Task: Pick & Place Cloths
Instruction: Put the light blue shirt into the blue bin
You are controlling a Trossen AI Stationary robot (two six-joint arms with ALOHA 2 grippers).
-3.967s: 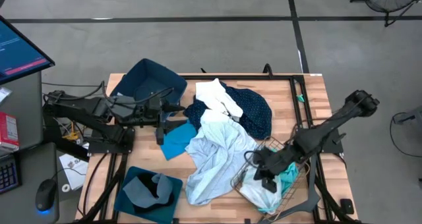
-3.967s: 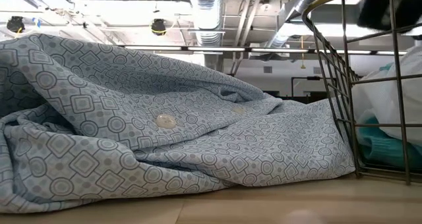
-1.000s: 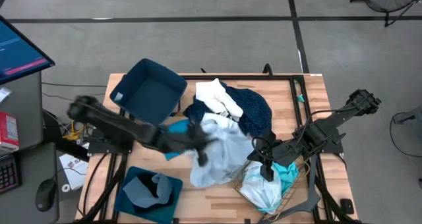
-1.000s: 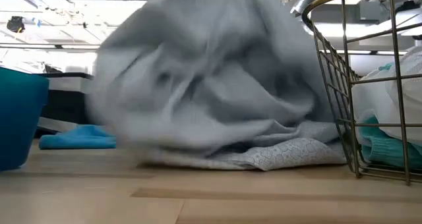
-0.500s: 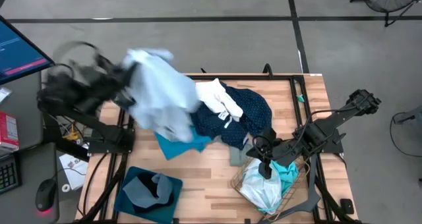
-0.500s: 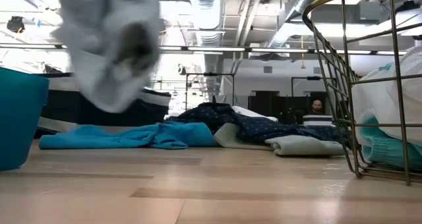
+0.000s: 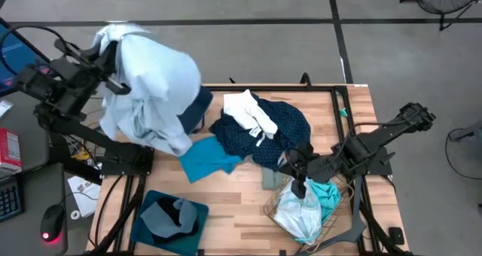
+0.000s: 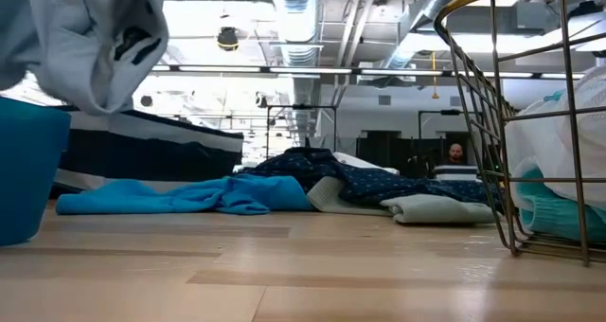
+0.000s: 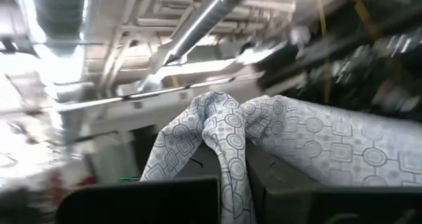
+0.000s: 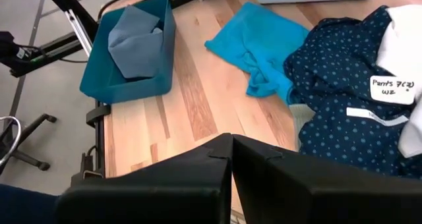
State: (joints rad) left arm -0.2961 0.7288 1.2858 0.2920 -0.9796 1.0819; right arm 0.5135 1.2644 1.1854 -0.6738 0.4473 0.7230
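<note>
Left pincer [image 7: 113,41]: lifted up high at the far left corner of the desk [image 7: 233,199], pinching the pale blue cloth [image 7: 147,90]
Pale blue cloth: hanging down over the far dark blue bin [image 7: 202,105]
Right pincer [image 7: 297,188]: pressed together, empty, over the wire basket [image 7: 275,207]
Cyan cloth [image 7: 207,160]: flat on desk
Dotted navy cloth [image 7: 282,132]: mid desk, white cloth [image 7: 248,109] on top
Grey cloth [image 7: 162,214]: in near bin [image 7: 197,230]

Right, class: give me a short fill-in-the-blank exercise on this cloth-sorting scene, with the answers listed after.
1. The left gripper holds up the pale blue ____.
2. The grey cloth lies in a dark blue ____.
3. The cyan cloth lies flat on the ____.
4. The right gripper hangs shut over the wire ____.

Missing words: cloth; bin; table; basket
</note>
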